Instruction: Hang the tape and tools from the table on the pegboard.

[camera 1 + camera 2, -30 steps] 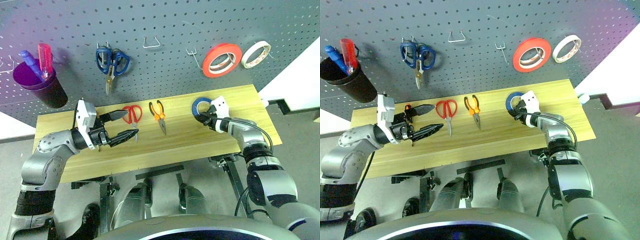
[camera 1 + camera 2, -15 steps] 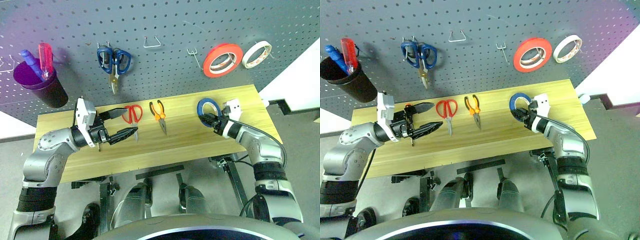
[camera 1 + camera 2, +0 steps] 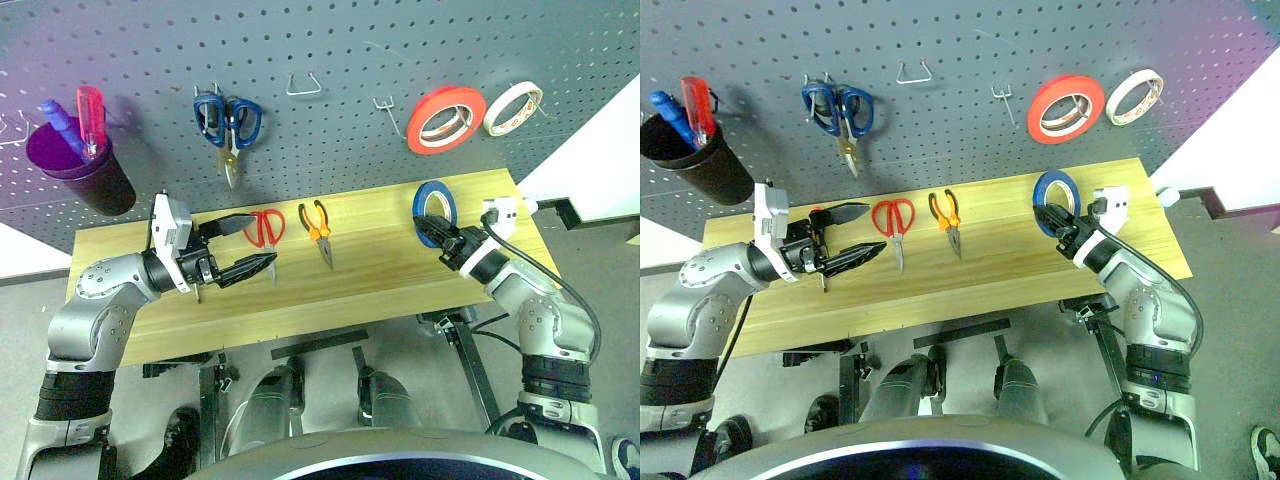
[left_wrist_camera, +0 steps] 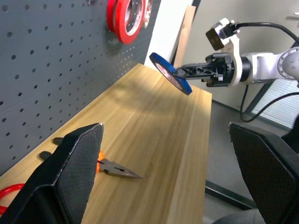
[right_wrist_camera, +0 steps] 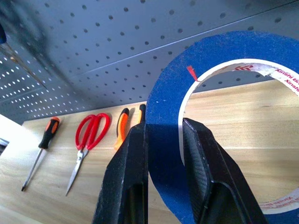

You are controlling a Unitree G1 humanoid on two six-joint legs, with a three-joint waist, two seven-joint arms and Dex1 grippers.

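Note:
My right gripper (image 3: 438, 232) is shut on the left edge of the blue tape (image 3: 434, 206), holding the roll upright in the air above the right part of the table (image 3: 380, 275). In the right wrist view both black fingers (image 5: 126, 177) pinch the tape's band (image 5: 163, 154). On the table lie the red-handled scissors (image 3: 264, 228), the orange-handled pliers (image 3: 318, 225) and the thin screwdriver (image 5: 44, 140). My left gripper (image 3: 266, 243) hovers open over the table's left part, its tips beside the scissors. The grey pegboard (image 3: 330, 40) stands behind the table.
On the pegboard hang blue-handled scissors (image 3: 227, 125), a red-orange roll (image 3: 445, 118) and a white roll (image 3: 512, 107). A bare wire hook (image 3: 303, 85) and a small double hook (image 3: 385, 105) sit between them. A purple cup (image 3: 80, 165) with tools hangs at the left.
My right gripper has lifted the blue tape off the table and carried it up and to the right. The left arm has stayed where it was.

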